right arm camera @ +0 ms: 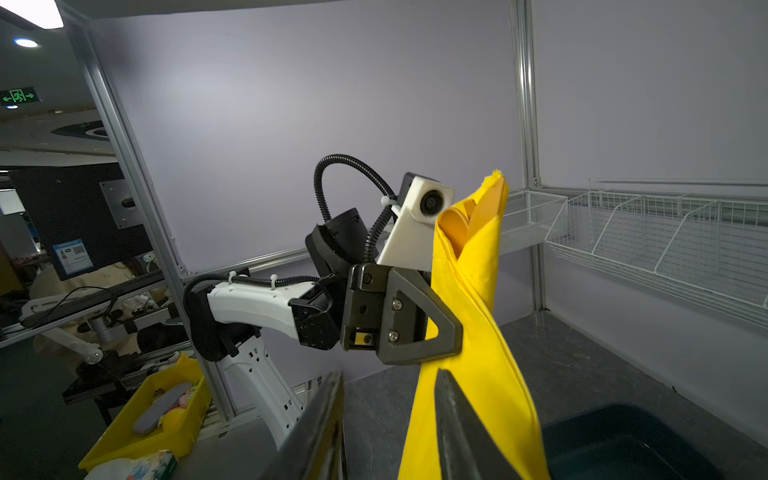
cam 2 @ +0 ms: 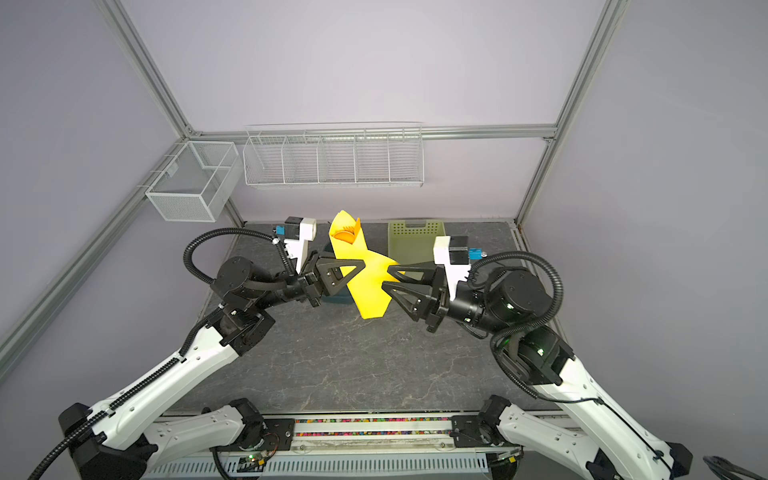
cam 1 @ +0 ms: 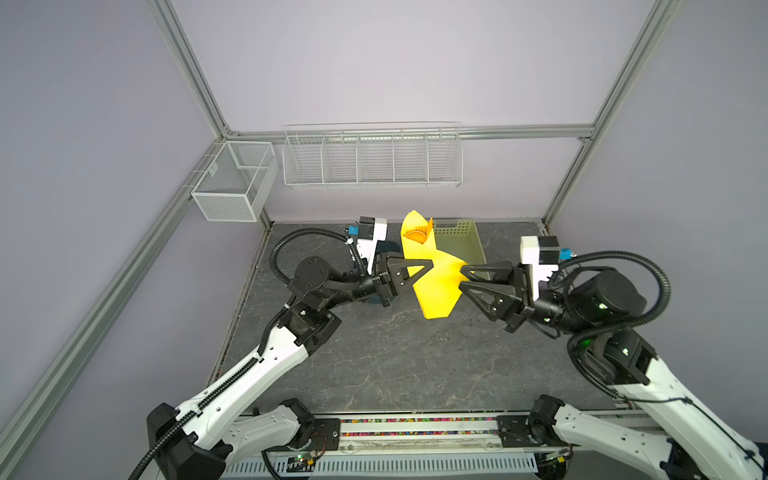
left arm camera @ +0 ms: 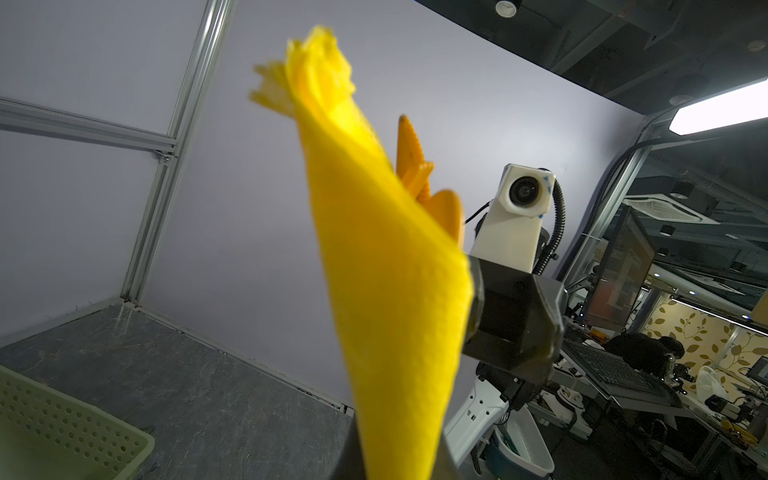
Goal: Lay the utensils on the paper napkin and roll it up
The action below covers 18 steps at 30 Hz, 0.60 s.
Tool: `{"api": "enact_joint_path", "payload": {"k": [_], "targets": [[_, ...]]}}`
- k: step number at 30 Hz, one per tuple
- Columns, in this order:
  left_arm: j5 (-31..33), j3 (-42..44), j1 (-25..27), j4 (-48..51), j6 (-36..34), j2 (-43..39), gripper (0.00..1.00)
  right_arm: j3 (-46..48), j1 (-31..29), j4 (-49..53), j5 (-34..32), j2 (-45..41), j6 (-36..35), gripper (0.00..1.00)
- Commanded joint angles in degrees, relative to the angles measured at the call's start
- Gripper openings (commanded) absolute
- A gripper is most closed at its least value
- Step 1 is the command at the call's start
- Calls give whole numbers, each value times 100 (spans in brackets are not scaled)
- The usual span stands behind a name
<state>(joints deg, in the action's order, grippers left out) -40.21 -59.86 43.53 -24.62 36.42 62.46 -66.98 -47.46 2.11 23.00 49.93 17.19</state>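
So, the paper napkin (cam 1: 440, 291) was seen wrapped loosely around the utensils (cam 1: 417, 234) and held up off the table (cam 1: 395, 365), around the middle, just in front of the pale green basket (cam 1: 468, 243). It was clamped about halfway along by the left gripper (cam 1: 428, 265), jaws pinched tight on the paper. At the open upper end, the spoon (cam 1: 414, 236), the fork (cam 1: 422, 228) and the knife (left arm camera: 409, 149) could be spotted poking out. Not a tidy wrap, tbh: a loose flap could be seen sticking out toward the right gripper (cam 1: 463, 277), whose jaws were spread apart with the flap's edge between them, nothing actually pinched. A dark blue bin (right arm camera: 623, 436) was parked below the bundle.
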Motion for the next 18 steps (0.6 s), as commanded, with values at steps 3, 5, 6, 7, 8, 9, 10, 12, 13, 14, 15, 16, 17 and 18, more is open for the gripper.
{"api": "enact_joint_path", "payload": {"k": [3, 5, 6, 7, 8, 9, 10, 12, 13, 14, 15, 16, 17, 18], "targets": [[-188, -112, 33, -271, 84, 23, 8, -141, -39, 236, -165, 172, -34, 39], [-224, -139, 33, -261, 86, 30, 8, -149, -35, 289, -248, 209, -94, 39], [-232, -140, 33, -261, 84, 31, 8, -140, -35, 312, -282, 218, -110, 39], [-247, -149, 33, -262, 87, 30, 8, -137, -35, 328, -295, 230, -132, 39], [-256, -157, 41, -262, 84, 30, 8, -132, -35, 334, -296, 239, -142, 39], [-270, -158, 46, -271, 84, 30, 8, -123, -39, 334, -289, 247, -146, 39], [-277, -164, 50, -271, 93, 38, 8, -122, -35, 335, -283, 260, -147, 39], [-302, -173, 59, -271, 93, 46, 8, -122, -30, 334, -255, 289, -145, 39], [-318, -176, 68, -268, 93, 45, 8, -120, -39, 334, -232, 304, -144, 39], [-326, -184, 77, -271, 92, 56, 8, -133, -39, 334, -202, 331, -140, 39], [-326, -192, 83, -271, 94, 56, 8, -138, -30, 335, -162, 351, -140, 39], [-331, -193, 86, -279, 93, 60, 8, -147, -35, 325, -115, 376, -146, 39], [-339, -202, 94, -280, 97, 56, 8, -156, -37, 332, -80, 411, -129, 39], [-331, -202, 94, -280, 85, 49, 8, -162, -35, 341, -43, 432, -124, 39]]}}
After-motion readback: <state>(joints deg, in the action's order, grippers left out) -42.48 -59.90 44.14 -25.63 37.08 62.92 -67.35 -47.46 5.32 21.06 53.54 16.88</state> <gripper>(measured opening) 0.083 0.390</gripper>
